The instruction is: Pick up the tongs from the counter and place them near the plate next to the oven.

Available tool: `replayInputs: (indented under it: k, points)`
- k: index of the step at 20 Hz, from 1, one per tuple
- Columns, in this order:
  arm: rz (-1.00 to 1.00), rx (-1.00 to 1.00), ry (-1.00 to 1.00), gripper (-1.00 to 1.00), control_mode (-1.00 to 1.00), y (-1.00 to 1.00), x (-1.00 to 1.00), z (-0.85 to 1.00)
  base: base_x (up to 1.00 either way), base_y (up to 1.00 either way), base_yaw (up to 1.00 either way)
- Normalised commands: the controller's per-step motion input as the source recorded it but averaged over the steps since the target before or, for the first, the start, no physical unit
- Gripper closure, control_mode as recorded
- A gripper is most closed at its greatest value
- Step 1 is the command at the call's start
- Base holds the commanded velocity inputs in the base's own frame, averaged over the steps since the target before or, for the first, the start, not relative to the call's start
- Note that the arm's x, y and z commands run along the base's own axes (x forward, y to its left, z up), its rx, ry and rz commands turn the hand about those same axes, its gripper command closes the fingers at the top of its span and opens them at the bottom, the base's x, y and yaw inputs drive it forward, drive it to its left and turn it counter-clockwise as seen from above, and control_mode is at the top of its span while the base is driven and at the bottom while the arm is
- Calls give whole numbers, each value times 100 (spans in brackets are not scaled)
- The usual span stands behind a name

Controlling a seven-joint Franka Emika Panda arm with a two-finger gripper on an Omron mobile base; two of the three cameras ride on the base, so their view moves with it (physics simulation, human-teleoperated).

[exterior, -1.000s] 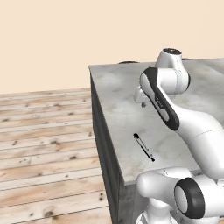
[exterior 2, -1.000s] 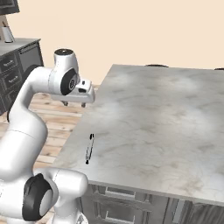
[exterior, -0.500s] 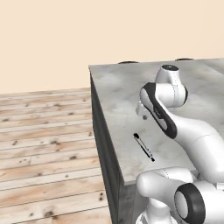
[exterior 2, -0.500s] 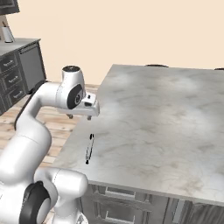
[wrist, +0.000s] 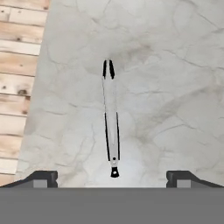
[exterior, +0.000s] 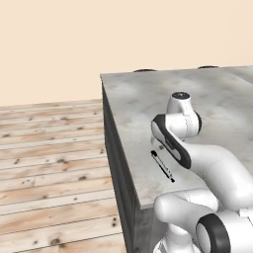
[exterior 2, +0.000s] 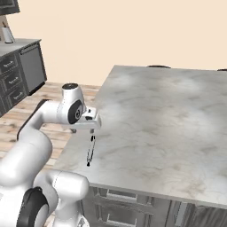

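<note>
Gripper (wrist: 112, 178) spread wide, hovering right over the tongs (wrist: 111, 118), nothing pinched. Tongs flat on the counter (exterior 2: 168, 111), mid-frame in hand view, near the slab's left edge.

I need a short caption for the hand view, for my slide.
Open gripper hovers above the tongs lying on the marbled counter.
</note>
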Motion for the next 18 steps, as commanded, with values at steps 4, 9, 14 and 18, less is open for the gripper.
replayInputs:
  k: [4,9,14,18]
  points:
    - [0,-1,5,-100,-100,0,12,-49,0,0,0]
    - [0,0,5,-100,-100,-1,8,-47,0,0,0]
    - [0,0,4,-100,-100,-1,13,-47,0,0,0]
    - [0,0,1,-100,-100,-3,14,-40,0,0,0]
